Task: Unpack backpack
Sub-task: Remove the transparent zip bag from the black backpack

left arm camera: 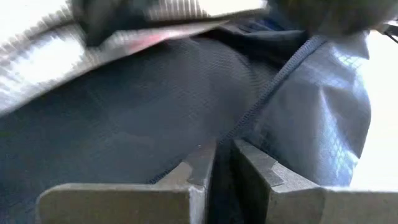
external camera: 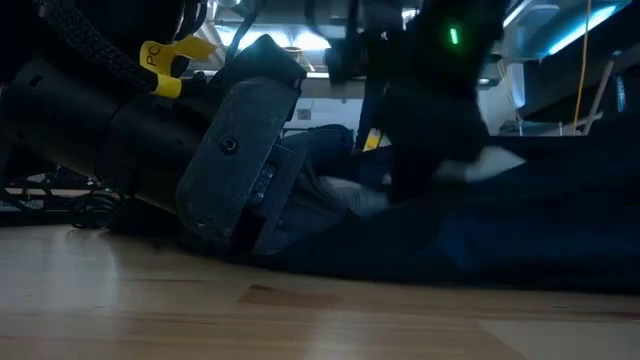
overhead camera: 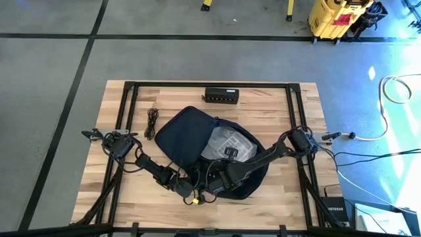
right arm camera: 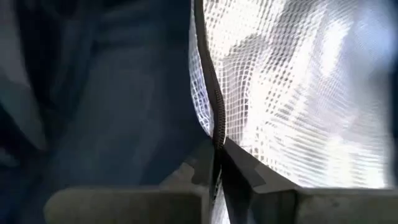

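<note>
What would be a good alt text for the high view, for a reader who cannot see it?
Seen from above, a dark backpack lies open on a wooden table, showing a clear plastic bag inside. Both robot arms reach to its near edge, the left gripper and right gripper close together there.

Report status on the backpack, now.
Left pincer shut on backpack fabric at near edge. Right pincer shut on zipper edge. Backpack open, clear bag showing inside. Nothing blocking.
</note>
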Controlling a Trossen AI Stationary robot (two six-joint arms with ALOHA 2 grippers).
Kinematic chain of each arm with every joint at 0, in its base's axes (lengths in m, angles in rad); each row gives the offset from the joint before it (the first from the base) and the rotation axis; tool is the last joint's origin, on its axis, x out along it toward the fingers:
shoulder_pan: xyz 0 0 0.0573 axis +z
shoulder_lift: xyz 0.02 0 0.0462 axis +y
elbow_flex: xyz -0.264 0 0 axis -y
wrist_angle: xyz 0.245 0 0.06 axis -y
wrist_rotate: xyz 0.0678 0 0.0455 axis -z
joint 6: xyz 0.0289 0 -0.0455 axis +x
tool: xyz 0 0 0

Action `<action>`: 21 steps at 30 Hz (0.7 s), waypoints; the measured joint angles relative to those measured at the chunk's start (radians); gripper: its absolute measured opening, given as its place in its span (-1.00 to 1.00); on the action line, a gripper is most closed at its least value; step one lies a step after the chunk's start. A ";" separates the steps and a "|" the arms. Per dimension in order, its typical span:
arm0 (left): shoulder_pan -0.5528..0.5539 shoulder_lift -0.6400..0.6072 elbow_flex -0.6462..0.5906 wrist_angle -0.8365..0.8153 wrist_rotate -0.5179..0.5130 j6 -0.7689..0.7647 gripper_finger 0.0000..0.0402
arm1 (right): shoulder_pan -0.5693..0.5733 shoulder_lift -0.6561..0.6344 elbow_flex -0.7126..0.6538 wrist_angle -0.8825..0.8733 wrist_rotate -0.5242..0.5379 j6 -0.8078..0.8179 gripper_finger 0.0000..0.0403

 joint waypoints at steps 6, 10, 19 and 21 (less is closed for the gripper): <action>0.005 -0.001 0.000 0.002 0.002 0.001 -0.82 | 0.000 -0.059 0.090 -0.094 0.038 0.001 -1.00; 0.005 -0.005 -0.001 0.035 0.001 0.013 -0.82 | 0.001 -0.106 0.135 -0.194 0.082 0.007 -1.00; 0.016 -0.005 -0.001 0.065 0.000 0.035 -0.82 | 0.003 -0.260 0.156 -0.279 0.181 0.049 -1.00; 0.018 -0.005 0.000 0.065 0.000 0.039 -0.82 | 0.009 -0.291 0.156 -0.288 0.203 0.052 -1.00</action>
